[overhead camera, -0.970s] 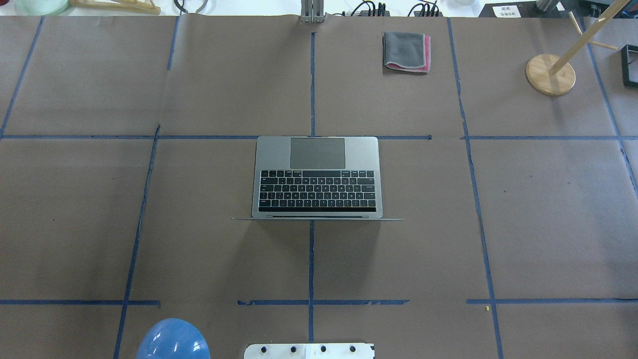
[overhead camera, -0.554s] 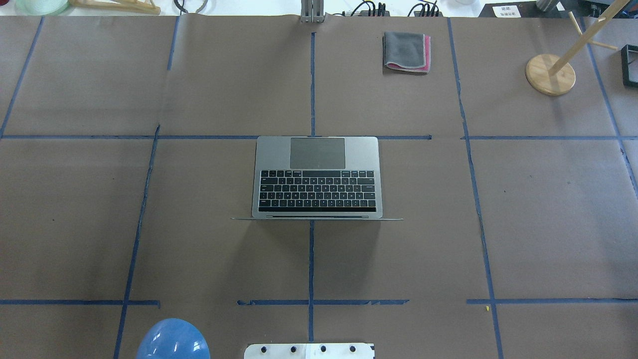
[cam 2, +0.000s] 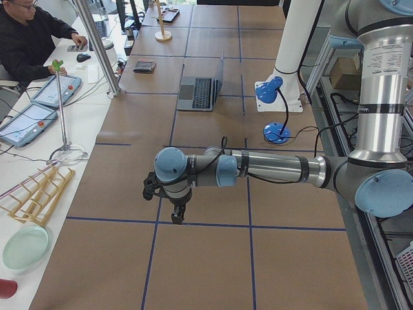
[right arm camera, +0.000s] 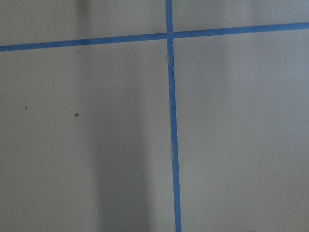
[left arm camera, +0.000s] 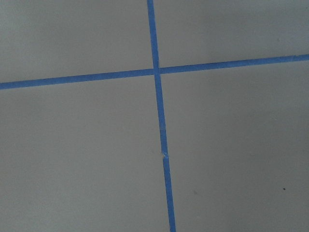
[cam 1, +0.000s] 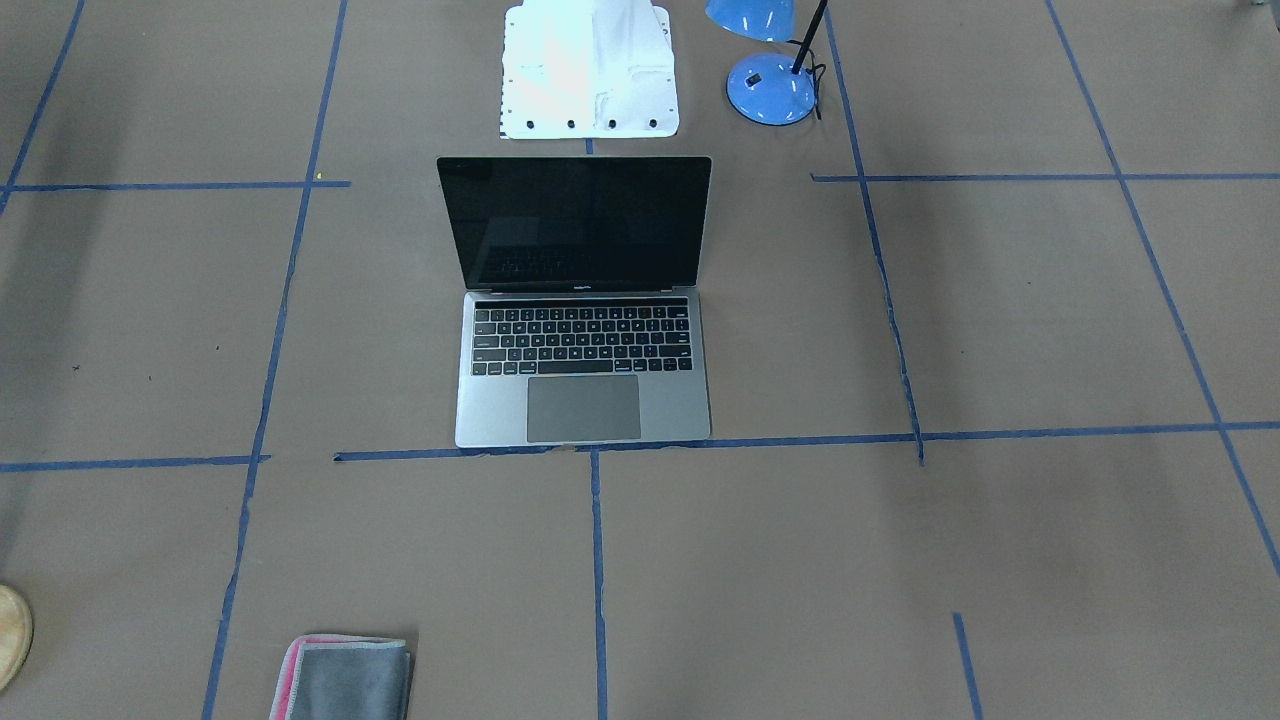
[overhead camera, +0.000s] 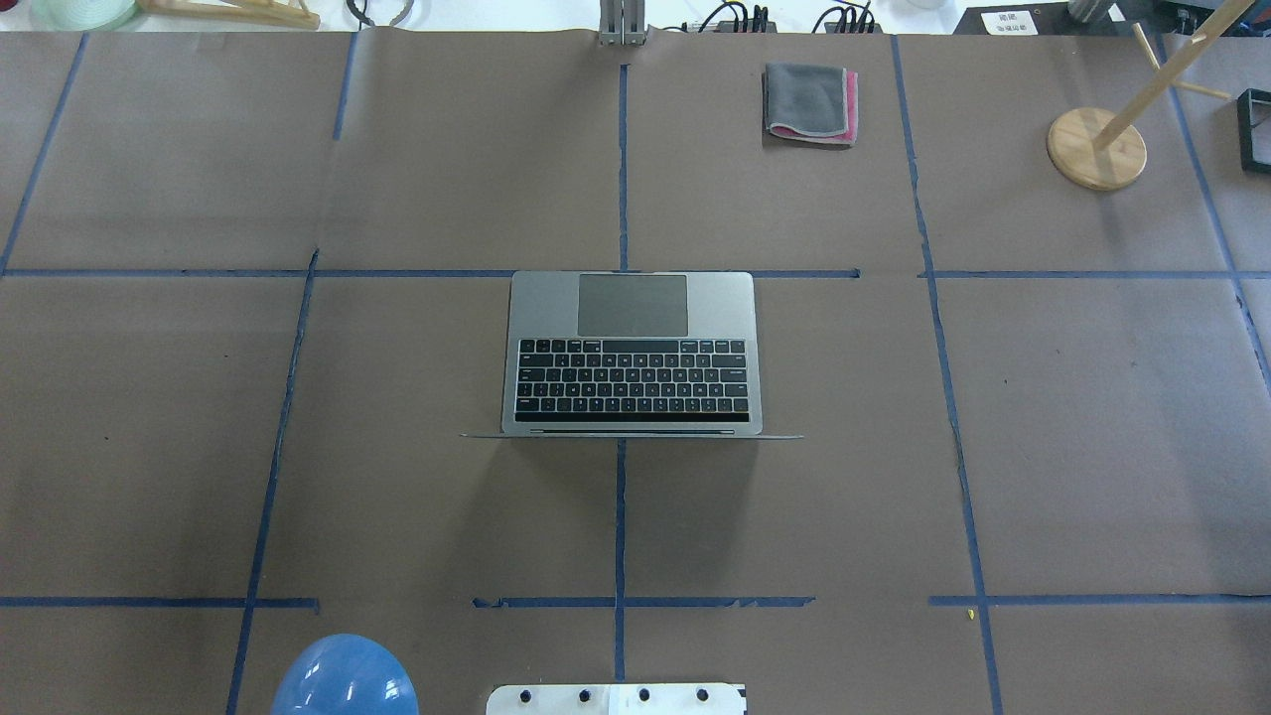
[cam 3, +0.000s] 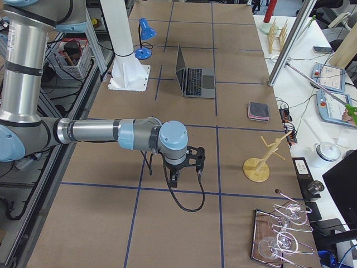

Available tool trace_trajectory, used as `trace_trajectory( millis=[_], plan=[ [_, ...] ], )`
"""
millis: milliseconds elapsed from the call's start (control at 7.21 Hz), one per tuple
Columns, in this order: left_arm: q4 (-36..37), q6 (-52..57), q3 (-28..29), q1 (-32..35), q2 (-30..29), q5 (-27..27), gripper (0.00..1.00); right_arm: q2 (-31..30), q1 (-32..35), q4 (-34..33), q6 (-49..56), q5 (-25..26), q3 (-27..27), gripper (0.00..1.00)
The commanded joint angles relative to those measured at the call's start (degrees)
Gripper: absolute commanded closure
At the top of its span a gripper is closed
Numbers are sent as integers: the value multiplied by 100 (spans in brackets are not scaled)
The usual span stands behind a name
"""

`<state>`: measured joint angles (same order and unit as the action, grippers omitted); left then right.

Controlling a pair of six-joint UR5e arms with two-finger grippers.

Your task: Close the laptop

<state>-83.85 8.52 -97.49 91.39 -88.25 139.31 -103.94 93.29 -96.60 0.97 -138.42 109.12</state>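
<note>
1. Overhead exterior view puts the laptop (overhead camera: 632, 353) at the middle of the table (overhead camera: 1092, 417). It is open, with the trackpad pointing away from the robot and the lid (overhead camera: 632, 436) showing only as a thin line on the robot's side of the keyboard.
2. From the front-facing camera the black screen (cam 1: 575, 222) stands close to upright on its hinge, with its back toward the robot's base.
3. The left gripper (cam 2: 177, 216) hangs over bare table well apart from the laptop, toward the table's left end. It shows only in a side view, so how far its fingers are spread cannot be told; no object shows at it.
4. The right gripper (cam 3: 174, 180) hangs likewise toward the right end, and its opening cannot be told either. Both wrist cameras show only brown paper and blue tape.
5. The laptop is likely stiff metal and fairly heavy, so the base should stay put. The screen glass is probably fragile and the lid smooth.
6. The best contact is probably the top edge of the lid near its middle, pushed from behind and eased down gently so it does not slam.
7. A folded cloth (overhead camera: 809, 103) and a blue lamp (cam 1: 770, 85) lie well apart from the laptop.
</note>
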Motion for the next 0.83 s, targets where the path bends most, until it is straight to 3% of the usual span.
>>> trace_trajectory(
  millis=[0, 277, 416, 554, 693],
  plan=[
    [349, -540, -801, -34, -113, -18, 0, 22, -47, -25, -1, -9, 310, 0],
    [1209, -1506, -1725, -130, -664, 16, 0, 260, -48, -69, -27, -332, 294, 0],
    [1318, -2277, -2112, -600, -850, 17, 1, 268, -56, -43, -62, -674, 268, 0],
    [1310, -3051, -2455, -910, -991, 34, 23, 329, -248, -17, -62, -643, 285, 0],
    [1310, -3676, -2667, -1226, -1175, 95, 62, 417, -441, 1, -53, -625, 311, 2]
  ],
)
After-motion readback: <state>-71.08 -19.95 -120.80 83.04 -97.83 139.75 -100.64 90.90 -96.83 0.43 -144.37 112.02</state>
